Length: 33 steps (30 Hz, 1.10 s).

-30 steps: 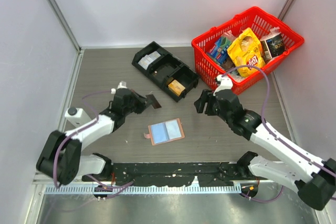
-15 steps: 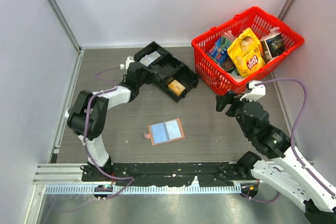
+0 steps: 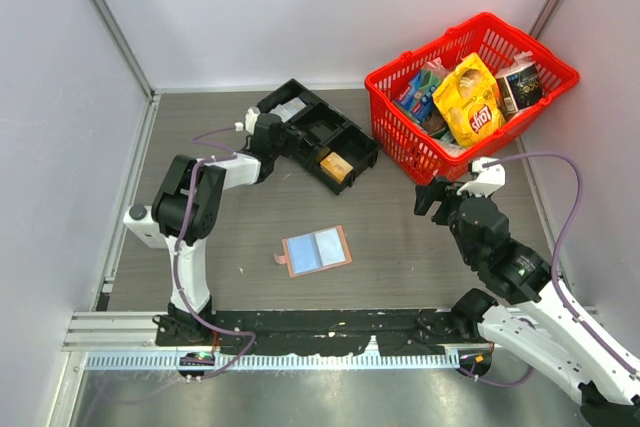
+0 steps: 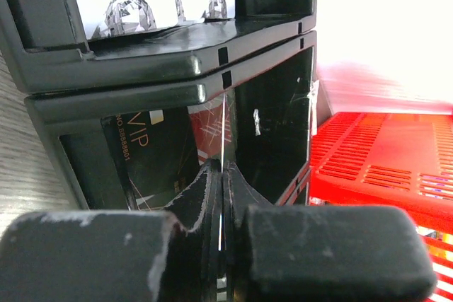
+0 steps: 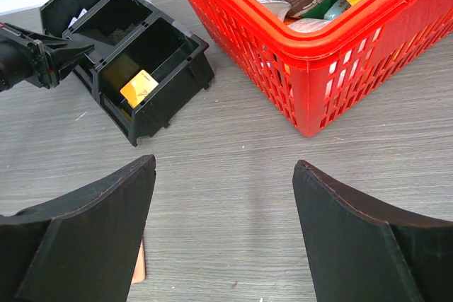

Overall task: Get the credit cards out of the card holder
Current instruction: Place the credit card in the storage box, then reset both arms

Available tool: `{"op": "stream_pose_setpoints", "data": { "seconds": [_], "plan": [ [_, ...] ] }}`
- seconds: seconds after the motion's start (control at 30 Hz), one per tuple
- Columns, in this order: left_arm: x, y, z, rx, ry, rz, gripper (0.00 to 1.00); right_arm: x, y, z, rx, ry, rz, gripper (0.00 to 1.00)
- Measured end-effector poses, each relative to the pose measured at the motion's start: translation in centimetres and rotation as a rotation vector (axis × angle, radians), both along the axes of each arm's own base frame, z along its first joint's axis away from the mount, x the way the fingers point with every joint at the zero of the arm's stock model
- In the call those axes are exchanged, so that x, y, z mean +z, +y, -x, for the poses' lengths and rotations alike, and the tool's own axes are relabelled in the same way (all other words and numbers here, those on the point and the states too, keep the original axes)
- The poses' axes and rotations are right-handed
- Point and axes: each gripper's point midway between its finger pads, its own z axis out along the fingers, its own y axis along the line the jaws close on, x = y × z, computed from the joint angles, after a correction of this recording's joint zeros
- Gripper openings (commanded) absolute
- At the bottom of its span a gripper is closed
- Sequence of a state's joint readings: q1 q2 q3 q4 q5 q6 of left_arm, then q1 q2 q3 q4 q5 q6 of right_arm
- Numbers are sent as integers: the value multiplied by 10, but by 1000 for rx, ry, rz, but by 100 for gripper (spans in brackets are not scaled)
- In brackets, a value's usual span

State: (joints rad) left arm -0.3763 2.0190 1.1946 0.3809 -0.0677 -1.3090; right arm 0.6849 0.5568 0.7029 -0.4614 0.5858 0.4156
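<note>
Grey table [image 3: 230,267] carries the card holder [image 3: 317,250] spread flat at its middle, nothing touching it; we judge the left gripper [image 3: 268,130], pinching a card [image 4: 224,129] edge-on, is over the tray [image 4: 141,76] to drop it there, while the right gripper [image 5: 223,171] hangs with jaws wide.

Even, diffuse light overhead; left wrist view partly blown out.
Top view sharp, soft shadows under the arms on the worktop [image 3: 400,257]. Left wrist: upper right burnt white, red basket [image 4: 389,153] washed by glare, left hand [image 4: 222,182] close and blurred, black tray [image 4: 141,83] interior dim, perhaps reflecting. Right wrist: clear, right hand [image 5: 224,167] dark and soft-edged in the foreground.
</note>
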Motion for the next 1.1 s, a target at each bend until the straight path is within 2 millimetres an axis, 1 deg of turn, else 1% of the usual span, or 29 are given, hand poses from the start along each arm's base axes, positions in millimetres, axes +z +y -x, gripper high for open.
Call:
{"op": "stream_pose_setpoints", "data": {
  "seconds": [0.03, 0.1, 0.13, 0.27, 0.37, 0.43, 0.5, 0.57, 0.63, 0.77, 0.83, 0.87, 0.9, 1.0, 1.07, 1.1],
  "plan": [
    [-2, -1, -1, 0, 4, -2, 8, 0, 0, 0, 0, 0, 1, 83],
    [-4, -1, -2, 0, 13, -7, 15, 0, -1, 0, -2, -1, 2, 83],
    [-6, 0, -1, -1, 19, -11, 16, 0, -1, 0, -4, -2, 3, 83],
    [-12, 2, 3, -2, 49, -28, 31, 3, -4, 1, -10, -11, -2, 83],
    [-17, 5, 7, -1, 76, -44, 36, 6, -5, 3, -14, -22, -8, 83],
    [-16, 7, 11, -1, 90, -56, 40, 6, -7, 3, -19, -24, -8, 83],
    [-9, 11, 15, -4, 91, -75, 44, 6, -8, 4, -21, -21, -5, 83],
    [3, 14, 18, -3, 82, -89, 48, 6, -10, 6, -23, -20, -4, 83],
    [18, 20, 26, -6, 69, -117, 52, 10, -13, 8, -30, -26, -6, 83],
    [61, 38, 49, -6, 18, -186, 64, 21, -21, 11, -59, -45, -14, 83],
    [87, 53, 69, 1, -19, -240, 68, 27, -28, 14, -80, -53, -13, 84],
    [101, 62, 79, 6, -40, -272, 73, 29, -31, 15, -92, -56, -11, 84],
    [113, 71, 91, 14, -61, -308, 75, 32, -35, 17, -105, -63, -12, 84],
    [147, 101, 126, 41, -120, -414, 80, 40, -49, 23, -151, -80, -5, 85],
    [167, 123, 154, 55, -159, -496, 90, 46, -59, 26, -187, -97, 3, 85],
    [178, 134, 169, 63, -183, -536, 98, 47, -64, 28, -202, -104, 7, 85]
  ]
}}
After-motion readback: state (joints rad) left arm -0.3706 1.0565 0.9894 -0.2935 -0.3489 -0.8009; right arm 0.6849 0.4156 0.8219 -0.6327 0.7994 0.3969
